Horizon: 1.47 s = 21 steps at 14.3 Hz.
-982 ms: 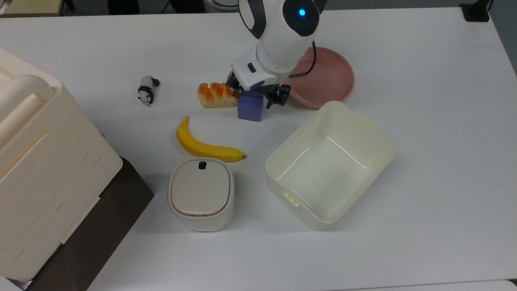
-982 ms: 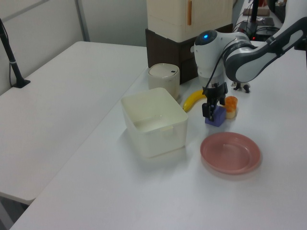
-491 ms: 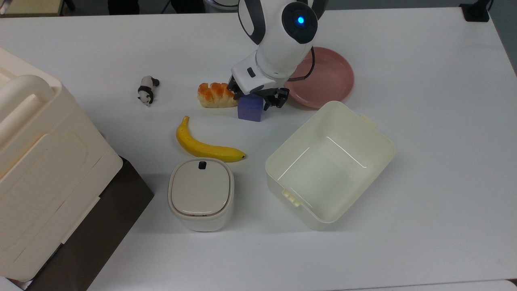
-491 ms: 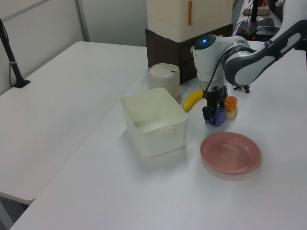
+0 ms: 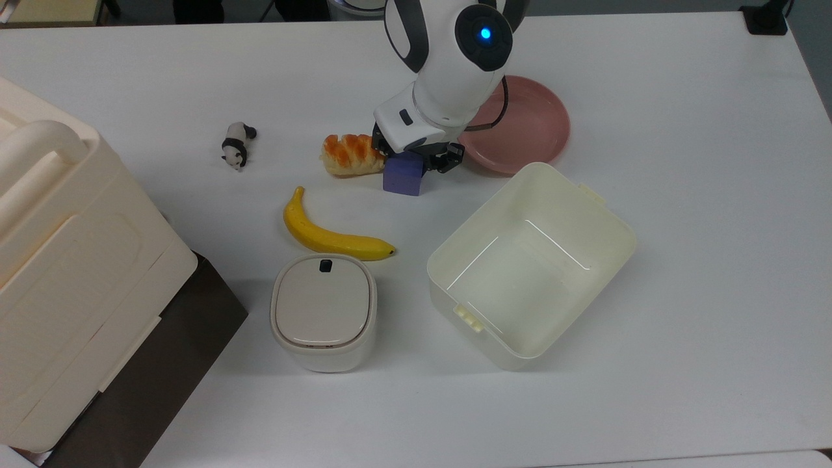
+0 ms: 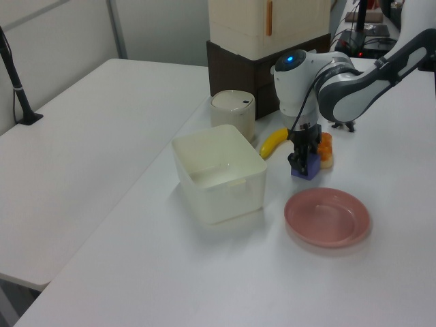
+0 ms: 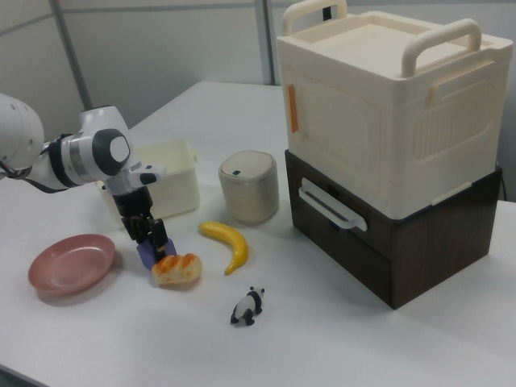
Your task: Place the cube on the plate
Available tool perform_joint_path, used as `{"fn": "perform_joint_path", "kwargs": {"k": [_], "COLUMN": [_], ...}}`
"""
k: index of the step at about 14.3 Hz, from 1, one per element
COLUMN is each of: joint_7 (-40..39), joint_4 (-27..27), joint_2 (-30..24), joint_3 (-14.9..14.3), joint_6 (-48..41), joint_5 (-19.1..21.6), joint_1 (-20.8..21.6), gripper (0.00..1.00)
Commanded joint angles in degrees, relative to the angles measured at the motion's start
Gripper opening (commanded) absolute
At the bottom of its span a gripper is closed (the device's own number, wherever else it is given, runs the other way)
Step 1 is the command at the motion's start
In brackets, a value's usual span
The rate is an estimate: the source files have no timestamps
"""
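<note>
The purple-blue cube (image 5: 403,179) (image 6: 305,165) (image 7: 145,254) rests on the white table, touching the bread roll (image 5: 348,155) on the top view's left. My gripper (image 5: 415,155) (image 6: 303,150) (image 7: 147,228) is lowered over the cube's top, open, with one finger on each side of it. The arm's white wrist hides the cube's upper part in the top view. The round pink plate (image 5: 526,123) (image 6: 327,216) (image 7: 71,262) lies bare, close by on the top view's right of the cube, partly behind the arm.
A cream rectangular tub (image 5: 530,266) sits just below the plate in the top view. A banana (image 5: 325,234), a lidded grey-white bin (image 5: 323,312) and a toy panda (image 5: 237,144) lie toward the top view's left. A large cream box (image 5: 65,273) fills the left edge.
My gripper has come down from above the cube until its fingers stand on both sides of it. The bread roll has turned slightly. The cube and plate stay in place.
</note>
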Motion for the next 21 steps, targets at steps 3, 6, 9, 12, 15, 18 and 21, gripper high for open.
{"fn": "perform_joint_path", "kwargs": {"k": [3,6,9,12,15,18,21], "joint_7": [-2.1,-2.4,-2.4,-2.4,-2.4,-2.4,-2.3], "joint_4": [-0.4,-0.2,-0.1,-0.1,0.0,0.4,0.6], "joint_2": [-3.5,-4.4,-4.4,-4.3,-4.3,-3.9,-3.6], "joint_3": [2.8,4.7,5.1,5.1,5.1,5.0,4.9], "joint_6": [-2.9,-5.3,-6.0,-5.7,-5.5,-5.4,-5.4], "joint_5": [-0.6,-0.4,-0.3,-0.3,-0.3,-0.2,-0.2], "joint_1": [0.5,0.1,0.0,-0.4,-0.6,-1.3,-1.7], "gripper": [0.0,0.0,0.0,0.0,0.01,0.14,0.27]}}
